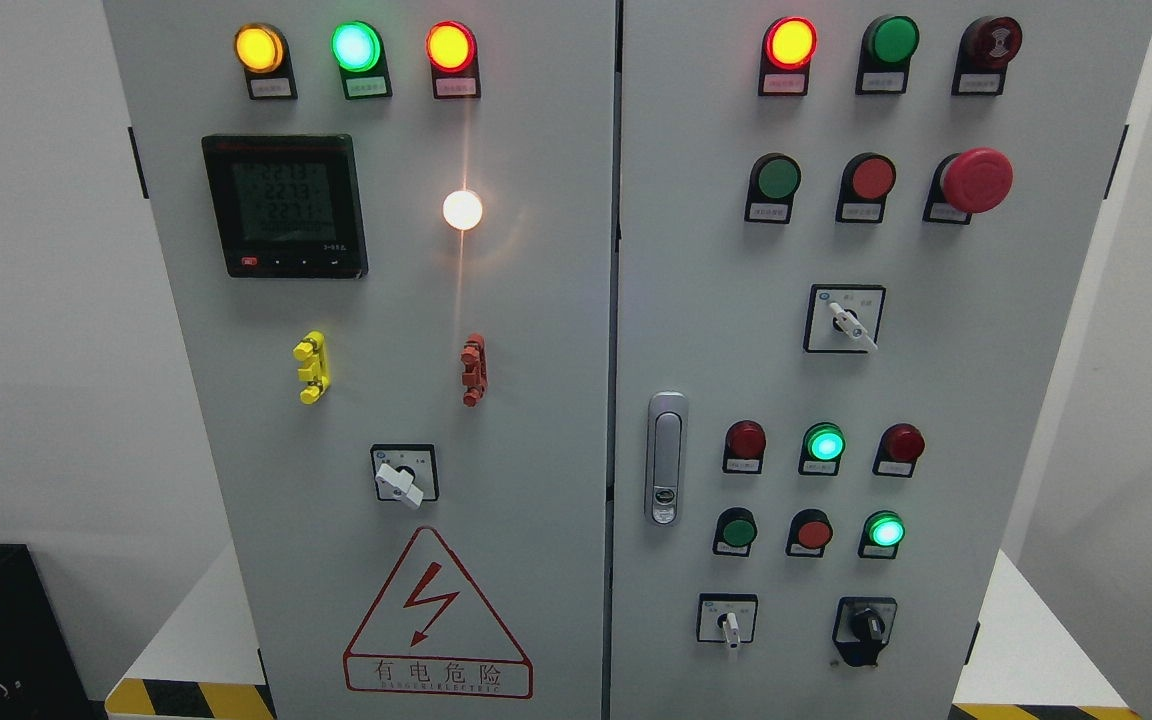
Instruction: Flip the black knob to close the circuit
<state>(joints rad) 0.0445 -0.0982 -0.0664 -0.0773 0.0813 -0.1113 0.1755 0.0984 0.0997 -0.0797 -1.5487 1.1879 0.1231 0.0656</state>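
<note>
Black knob (868, 626) sits at 5 o'clock on cabinet right door (1016, 400), handle pointing up-down. No robot hand in view, so grip unknown, nearer arm unclear.

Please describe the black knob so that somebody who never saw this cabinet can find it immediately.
Look at the right door of the grey cabinet and go to its bottom row, below the small round buttons. Two switches sit there: the black knob is the right one. Its neighbour has a white handle.
</note>
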